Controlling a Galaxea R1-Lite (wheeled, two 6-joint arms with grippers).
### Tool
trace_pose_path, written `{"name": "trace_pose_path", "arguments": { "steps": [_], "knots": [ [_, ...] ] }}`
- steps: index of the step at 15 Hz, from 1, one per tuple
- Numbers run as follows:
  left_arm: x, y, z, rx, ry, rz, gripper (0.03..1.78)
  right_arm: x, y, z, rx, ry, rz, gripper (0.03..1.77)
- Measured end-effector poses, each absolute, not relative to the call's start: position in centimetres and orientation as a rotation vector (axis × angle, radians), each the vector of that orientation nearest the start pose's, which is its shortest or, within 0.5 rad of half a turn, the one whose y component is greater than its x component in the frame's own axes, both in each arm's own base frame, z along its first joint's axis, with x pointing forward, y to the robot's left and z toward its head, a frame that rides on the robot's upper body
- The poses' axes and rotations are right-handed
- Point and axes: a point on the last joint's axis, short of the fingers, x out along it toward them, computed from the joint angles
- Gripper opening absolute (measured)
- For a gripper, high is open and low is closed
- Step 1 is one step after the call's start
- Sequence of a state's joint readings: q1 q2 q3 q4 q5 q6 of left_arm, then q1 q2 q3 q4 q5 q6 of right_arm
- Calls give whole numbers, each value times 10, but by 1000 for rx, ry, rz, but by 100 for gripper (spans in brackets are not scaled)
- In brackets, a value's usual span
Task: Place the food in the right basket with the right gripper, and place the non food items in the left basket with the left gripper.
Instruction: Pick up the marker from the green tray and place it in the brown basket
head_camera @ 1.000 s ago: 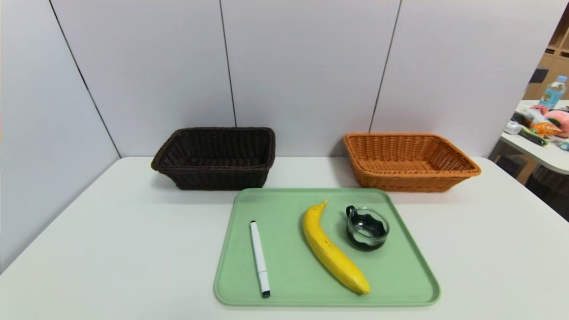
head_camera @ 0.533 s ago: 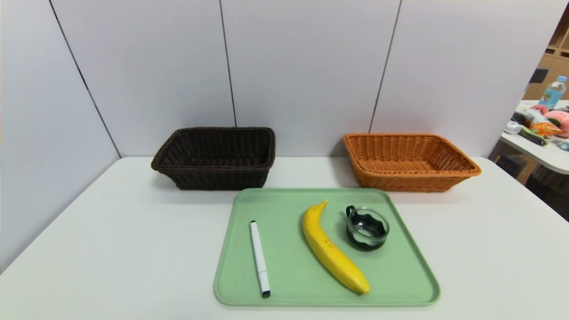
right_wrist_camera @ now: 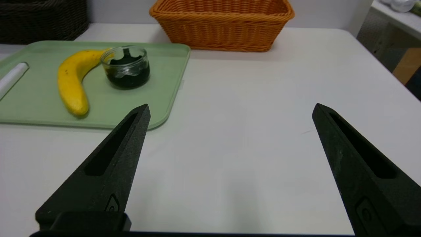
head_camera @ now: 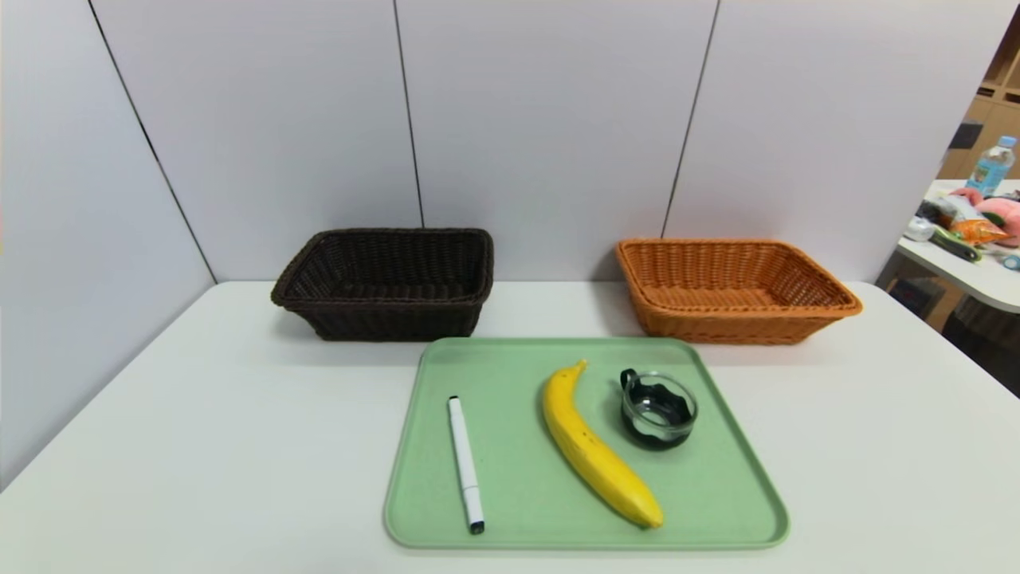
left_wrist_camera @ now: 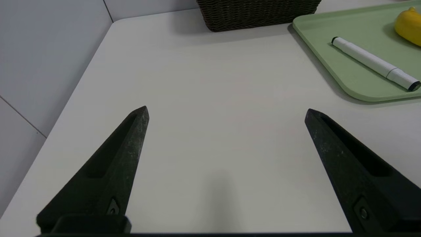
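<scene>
A yellow banana (head_camera: 598,450) lies on the green tray (head_camera: 717,494), between a white marker (head_camera: 464,464) on its left and a small glass jar with dark contents (head_camera: 658,408) on its right. Behind the tray stand the dark brown left basket (head_camera: 386,281) and the orange right basket (head_camera: 729,288); nothing shows inside either. Neither arm appears in the head view. My left gripper (left_wrist_camera: 226,110) is open over bare table, left of the tray, with the marker (left_wrist_camera: 373,62) off to one side. My right gripper (right_wrist_camera: 231,108) is open over bare table, right of the tray, nothing between its fingers.
The white table (head_camera: 199,414) meets grey wall panels at the back and left. A second table (head_camera: 976,271) with clutter and a water bottle (head_camera: 994,166) stands beyond the right edge.
</scene>
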State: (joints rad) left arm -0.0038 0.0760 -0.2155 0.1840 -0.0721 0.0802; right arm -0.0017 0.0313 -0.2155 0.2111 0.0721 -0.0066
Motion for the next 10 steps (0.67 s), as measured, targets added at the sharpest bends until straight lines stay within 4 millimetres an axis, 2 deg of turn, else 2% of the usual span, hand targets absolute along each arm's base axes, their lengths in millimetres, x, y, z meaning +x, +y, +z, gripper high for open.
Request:
{"name": "trace_pose_path", "arguments": {
  "steps": [2,5,8,10],
  "knots": [
    [-29,-2,137,68,66,-79,169,-40,2,129,0,77,87,170],
    [-13,-2,169,52,156,-85,169,-29,2,162,8,152,88,170],
    [4,-3,205,42,247,-121,169,-11,2,200,49,273,91,170],
    [20,-3,223,40,323,-147,169,8,3,221,71,360,111,170]
  ]
}}
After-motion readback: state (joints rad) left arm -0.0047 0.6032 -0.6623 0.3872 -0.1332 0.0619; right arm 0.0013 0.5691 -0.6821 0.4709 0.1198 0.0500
